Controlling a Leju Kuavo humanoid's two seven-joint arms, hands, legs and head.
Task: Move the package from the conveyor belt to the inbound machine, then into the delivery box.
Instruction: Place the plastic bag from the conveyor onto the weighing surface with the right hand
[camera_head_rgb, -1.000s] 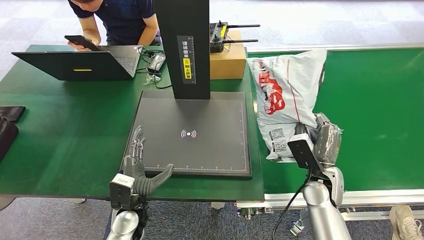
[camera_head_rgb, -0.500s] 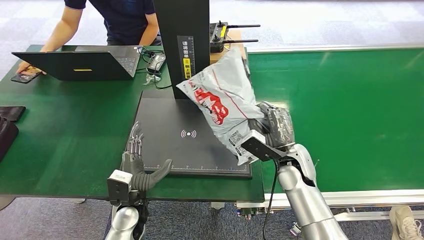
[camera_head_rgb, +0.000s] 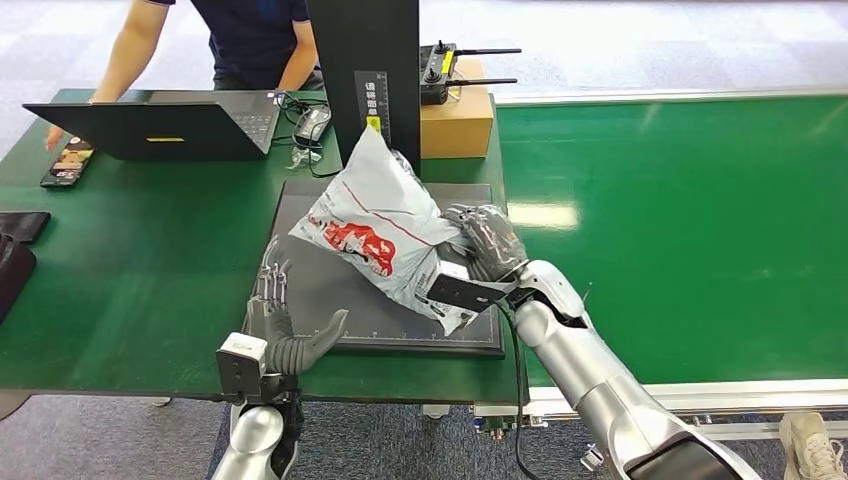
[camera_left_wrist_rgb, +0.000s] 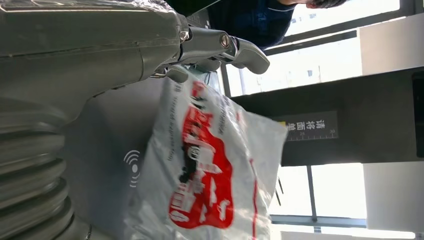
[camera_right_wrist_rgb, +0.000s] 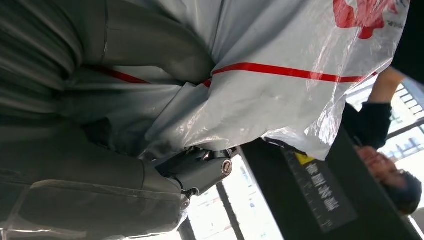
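The package (camera_head_rgb: 378, 225) is a grey plastic mailer with red print and a red stripe. My right hand (camera_head_rgb: 484, 243) grips its near right end and holds it over the inbound machine's dark pad (camera_head_rgb: 318, 285); whether it touches the pad I cannot tell. The right wrist view shows the thumb (camera_right_wrist_rgb: 150, 42) pressed into the package (camera_right_wrist_rgb: 280, 75). My left hand (camera_head_rgb: 277, 322) rests open at the pad's front left corner, fingers spread, holding nothing. In the left wrist view the package (camera_left_wrist_rgb: 210, 175) hangs beyond the open fingers (camera_left_wrist_rgb: 220, 45). The green conveyor belt (camera_head_rgb: 690, 210) lies bare to the right.
The machine's black post (camera_head_rgb: 365, 90) stands behind the pad. A cardboard box (camera_head_rgb: 457, 122) with a black remote on it sits beside the post. A person (camera_head_rgb: 250, 30) stands behind an open laptop (camera_head_rgb: 160, 125); a phone (camera_head_rgb: 68, 162) lies on the green table (camera_head_rgb: 130, 270).
My right hand has carried the package left from the conveyor belt to over the machine's pad. The left hand stayed put. The person put the phone down on the table.
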